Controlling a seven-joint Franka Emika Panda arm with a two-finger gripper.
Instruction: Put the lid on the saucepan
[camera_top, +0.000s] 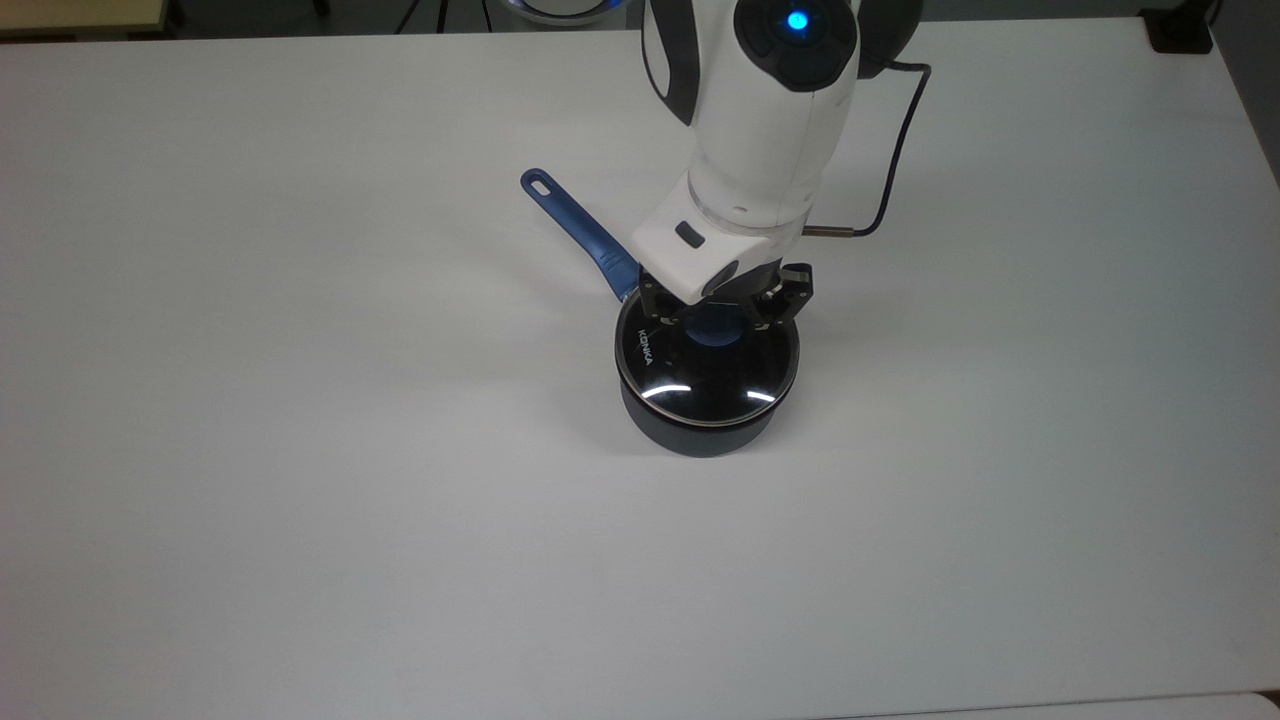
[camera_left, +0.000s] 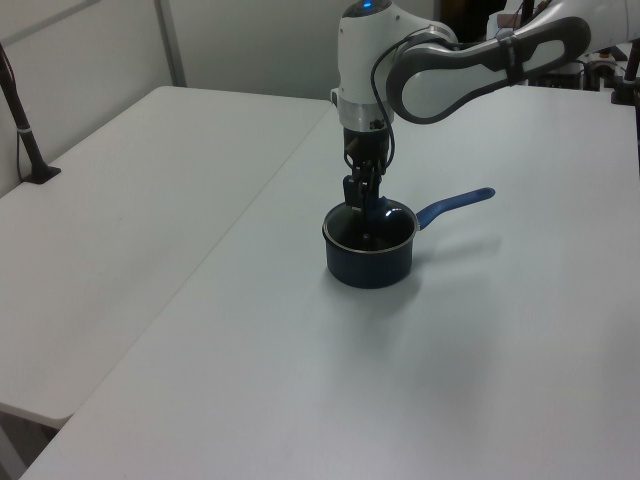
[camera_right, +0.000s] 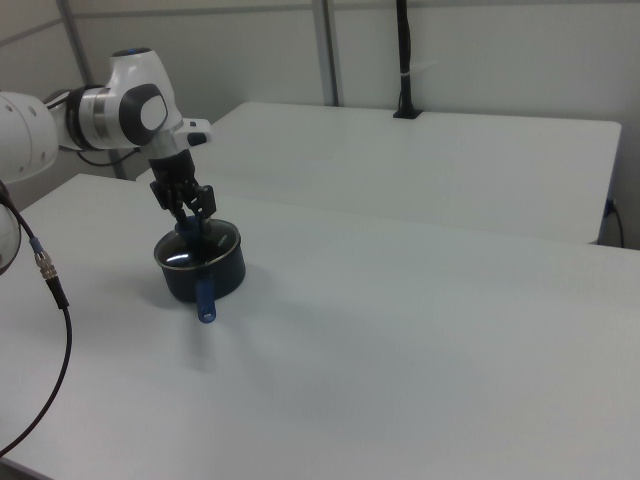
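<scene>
The small dark saucepan (camera_top: 700, 436) stands mid-table, its long blue handle (camera_top: 580, 230) pointing to the top view's upper left. The glass lid (camera_top: 700, 385) with white "KONKA" lettering lies level on the pan's rim. My gripper (camera_top: 718, 318) reaches straight down over the lid's centre, shut on the blue knob (camera_top: 712, 330), which the white hand partly hides. In the left view the gripper (camera_left: 362, 205) stands above the saucepan (camera_left: 368, 262), the handle (camera_left: 455, 203) to the right. In the right view the gripper (camera_right: 190, 222) meets the saucepan (camera_right: 215, 280) from above.
The white table (camera_top: 300, 400) stretches wide on all sides of the pan. A black cable (camera_top: 895, 150) loops off the arm's wrist. A second table (camera_left: 130, 200) adjoins in the left view, with a black post (camera_left: 25, 140) clamped at its far edge.
</scene>
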